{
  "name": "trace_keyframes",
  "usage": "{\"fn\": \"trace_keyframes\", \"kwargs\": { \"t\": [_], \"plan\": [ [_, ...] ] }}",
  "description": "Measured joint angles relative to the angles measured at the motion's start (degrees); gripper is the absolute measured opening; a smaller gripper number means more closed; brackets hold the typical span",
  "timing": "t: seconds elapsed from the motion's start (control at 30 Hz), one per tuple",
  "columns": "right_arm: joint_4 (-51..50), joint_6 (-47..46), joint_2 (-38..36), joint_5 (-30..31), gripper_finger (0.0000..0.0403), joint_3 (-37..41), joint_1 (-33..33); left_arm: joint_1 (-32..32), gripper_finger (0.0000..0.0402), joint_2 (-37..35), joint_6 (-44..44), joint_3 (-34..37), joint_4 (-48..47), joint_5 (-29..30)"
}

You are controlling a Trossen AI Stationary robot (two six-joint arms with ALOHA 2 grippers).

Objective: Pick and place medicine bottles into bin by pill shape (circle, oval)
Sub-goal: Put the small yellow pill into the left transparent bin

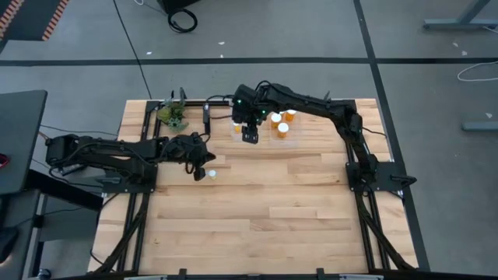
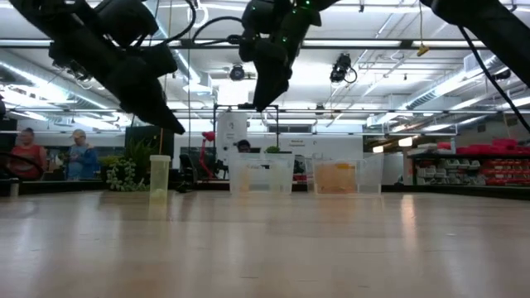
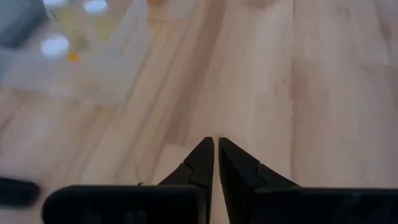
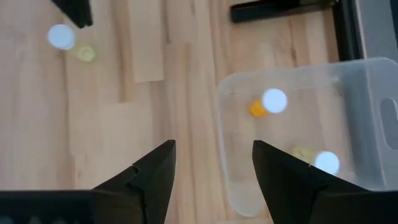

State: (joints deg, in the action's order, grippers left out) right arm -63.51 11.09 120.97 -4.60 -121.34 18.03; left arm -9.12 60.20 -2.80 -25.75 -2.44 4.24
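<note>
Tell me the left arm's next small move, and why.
Probably open the left tool and lower it over the lone bottle on the bare wood: its fingers are shut and empty, that bottle stands outside the bins, and the right tool hangs open by a clear bin.

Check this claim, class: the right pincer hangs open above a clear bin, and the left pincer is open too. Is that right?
One part is wrong. The left pincer is shut, its fingers nearly touching in the left wrist view. The rest holds: the right pincer hangs open above the clear bin.
</note>
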Motion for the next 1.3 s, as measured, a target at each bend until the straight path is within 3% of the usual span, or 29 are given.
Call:
{"fn": "trace_keyframes", "kwargs": {
  "t": [0.23, 0.37, 0.77, 1.3],
  "plan": [
    [0.49, 0.28, -0.02, -0.11, 0.0220, 1.28, -1.24, 0.76, 0.0028, 0.08, -7.94, -4.35, -16.88, 0.08],
    [3.08, 0.75, 0.00, -0.17, 0.0220, 4.08, -1.59, 0.78, 0.0029, 0.17, -12.73, -4.29, -21.44, 0.12],
    [19.28, 2.38, 0.07, -3.87, 0.0220, 15.52, -5.40, 7.51, 0.0025, 6.10, -19.50, -3.81, -20.16, 2.05],
    [15.29, -0.61, 0.44, -4.02, 0.0220, 15.96, -10.65, 11.87, 0.0024, 15.45, -20.63, -3.81, -7.59, 2.40]
  ]
}}
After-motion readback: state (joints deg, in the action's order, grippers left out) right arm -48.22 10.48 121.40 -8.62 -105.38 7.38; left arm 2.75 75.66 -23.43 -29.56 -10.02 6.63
